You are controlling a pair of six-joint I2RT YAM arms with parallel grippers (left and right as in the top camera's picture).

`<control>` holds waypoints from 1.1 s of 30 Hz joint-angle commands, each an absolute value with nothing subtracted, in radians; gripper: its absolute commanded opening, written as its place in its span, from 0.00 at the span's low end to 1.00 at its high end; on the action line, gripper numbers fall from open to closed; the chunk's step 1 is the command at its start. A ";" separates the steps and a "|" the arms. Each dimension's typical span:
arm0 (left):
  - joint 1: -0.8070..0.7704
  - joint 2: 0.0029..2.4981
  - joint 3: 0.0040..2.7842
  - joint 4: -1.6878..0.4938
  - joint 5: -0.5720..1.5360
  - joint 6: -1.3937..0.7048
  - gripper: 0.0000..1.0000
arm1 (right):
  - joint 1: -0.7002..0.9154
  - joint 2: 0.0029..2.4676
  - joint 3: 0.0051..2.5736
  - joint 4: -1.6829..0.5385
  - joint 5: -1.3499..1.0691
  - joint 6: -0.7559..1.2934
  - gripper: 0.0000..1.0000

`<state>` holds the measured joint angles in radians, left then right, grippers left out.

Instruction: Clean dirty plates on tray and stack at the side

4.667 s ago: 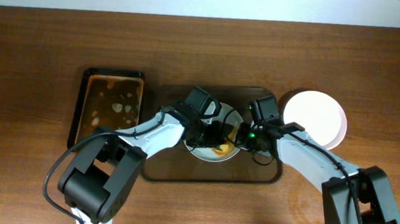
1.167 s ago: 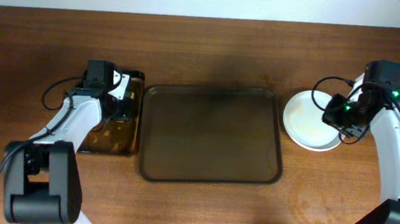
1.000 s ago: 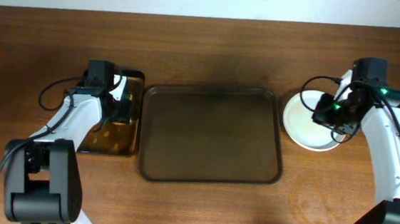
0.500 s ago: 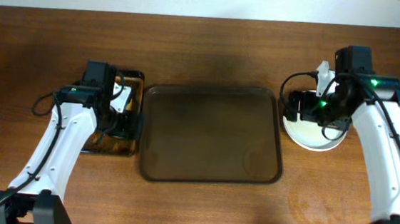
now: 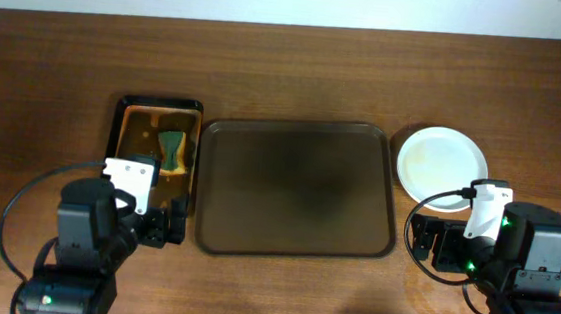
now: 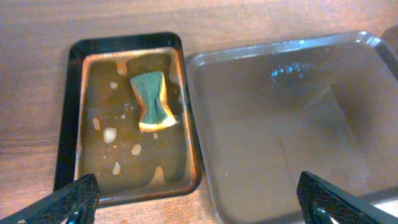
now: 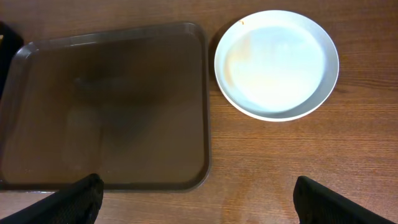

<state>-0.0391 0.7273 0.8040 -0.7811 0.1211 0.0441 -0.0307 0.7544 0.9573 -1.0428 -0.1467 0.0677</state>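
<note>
The white plate (image 5: 442, 167) lies flat on the table (image 5: 297, 73), to the right of the brown tray (image 5: 298, 187) and just beside its far right corner, with a narrow strip of wood showing between the two in the right wrist view. The plate's inside carries a faint yellowish tinge toward its left half and a small dark speck on the far left of the rim. The tray lies in the middle of the table with its long side running left to right, and its glossy floor catches a few pale reflections in the left wrist view. Tight against the tray's left edge stands a black pan (image 5: 120, 154) holding murky brown liquid with pale bits floating in it. A green and yellow sponge (image 6: 151, 101) lies in that liquid, toward the pan's far right part. Both arms sit at the near edge of the table, one on each side of the tray. The left fingers (image 6: 71, 199) are spread wide apart and hold nothing, poised above the pan and the tray's left side. The right fingers (image 7: 74, 199) are likewise spread wide and hold nothing, above the tray's right side and the plate.
</note>
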 commanded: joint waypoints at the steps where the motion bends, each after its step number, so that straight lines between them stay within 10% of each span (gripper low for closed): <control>1: -0.037 0.705 0.793 -0.779 0.135 0.038 1.00 | -0.025 0.765 0.952 -1.043 -0.130 0.067 0.98; 11: -0.037 0.707 0.793 -0.779 0.135 0.038 1.00 | -0.026 0.786 0.939 -1.011 -0.101 0.059 0.98; 29: -0.037 0.707 0.793 -0.779 0.135 0.038 1.00 | 0.077 0.003 0.028 0.057 -0.008 0.055 0.98; 33: -0.037 0.707 0.793 -0.779 0.135 0.038 1.00 | 0.077 0.003 0.006 -0.071 0.001 -0.068 0.98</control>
